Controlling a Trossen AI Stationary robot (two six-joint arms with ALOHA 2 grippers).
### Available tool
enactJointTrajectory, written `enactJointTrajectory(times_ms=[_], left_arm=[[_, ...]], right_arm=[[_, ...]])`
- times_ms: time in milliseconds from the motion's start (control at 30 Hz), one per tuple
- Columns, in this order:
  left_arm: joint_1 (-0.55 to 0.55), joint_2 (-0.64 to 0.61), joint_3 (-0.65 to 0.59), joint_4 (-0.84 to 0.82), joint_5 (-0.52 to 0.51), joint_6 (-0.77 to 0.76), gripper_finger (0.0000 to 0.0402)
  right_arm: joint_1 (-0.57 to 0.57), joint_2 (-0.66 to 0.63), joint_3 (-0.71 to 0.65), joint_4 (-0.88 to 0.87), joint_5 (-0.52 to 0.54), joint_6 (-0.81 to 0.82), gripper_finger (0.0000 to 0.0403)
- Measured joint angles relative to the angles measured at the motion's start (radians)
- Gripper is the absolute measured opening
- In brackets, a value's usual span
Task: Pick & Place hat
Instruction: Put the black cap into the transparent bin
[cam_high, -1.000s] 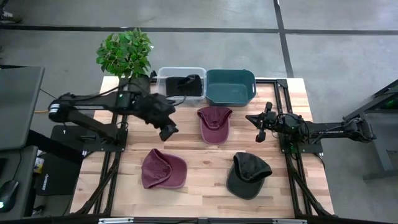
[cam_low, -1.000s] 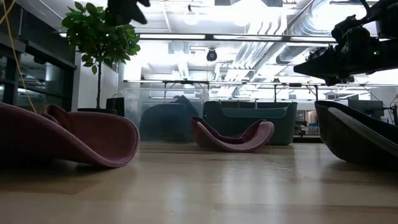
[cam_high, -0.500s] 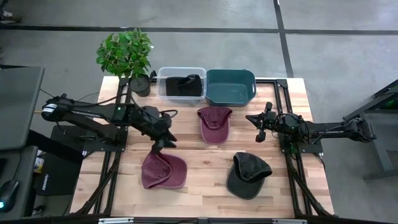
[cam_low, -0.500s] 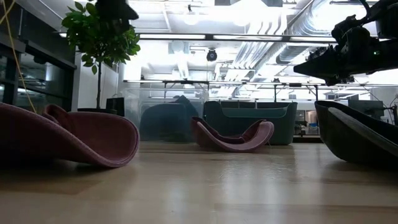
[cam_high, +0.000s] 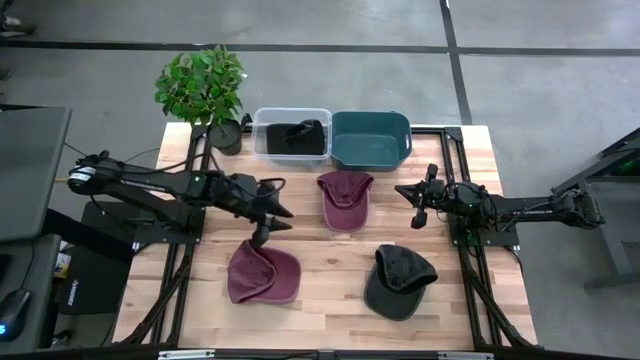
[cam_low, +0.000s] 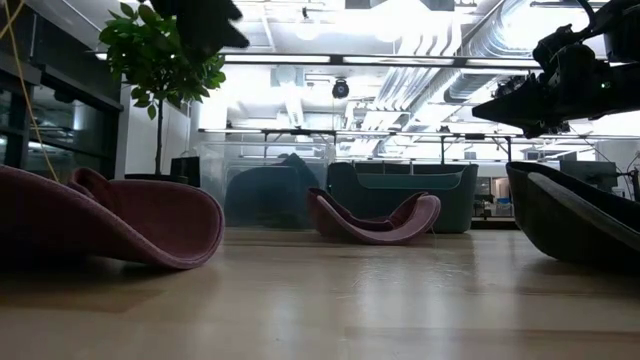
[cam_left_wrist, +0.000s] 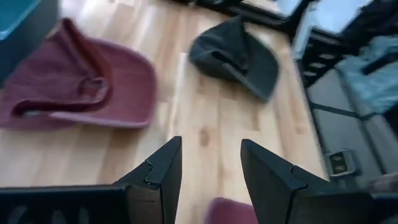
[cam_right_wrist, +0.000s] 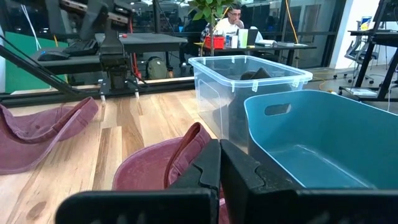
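Two dark arms, looped cables

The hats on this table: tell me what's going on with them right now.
Three hats lie loose on the wooden table. The left gripper hangs open well above the table, behind the near maroon hat, holding nothing. A second maroon hat lies in front of the bins, and a dark hat sits near the right front. One dark hat is already in the clear bin; the teal bin beside it looks empty. The right gripper waits shut at the right side.
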Motion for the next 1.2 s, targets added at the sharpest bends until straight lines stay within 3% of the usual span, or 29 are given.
enactJointTrajectory(times_ms=[133, 900, 1200], left_arm=[[0.000, -0.001, 0.000, 0.001, -0.047, 0.000, 0.0147], [0.000, -0.001, 0.001, 0.001, -0.051, -0.001, 0.0147], [0.000, -0.001, 0.001, 0.001, -0.052, -0.002, 0.0147]], right_arm=[[0.000, 0.000, 0.000, 0.000, 0.000, 0.000, 0.0000], [0.000, 0.000, 0.000, 0.001, 0.000, 0.004, 0.0000], [0.000, -0.001, 0.000, 0.014, 0.005, 0.199, 0.0000]])
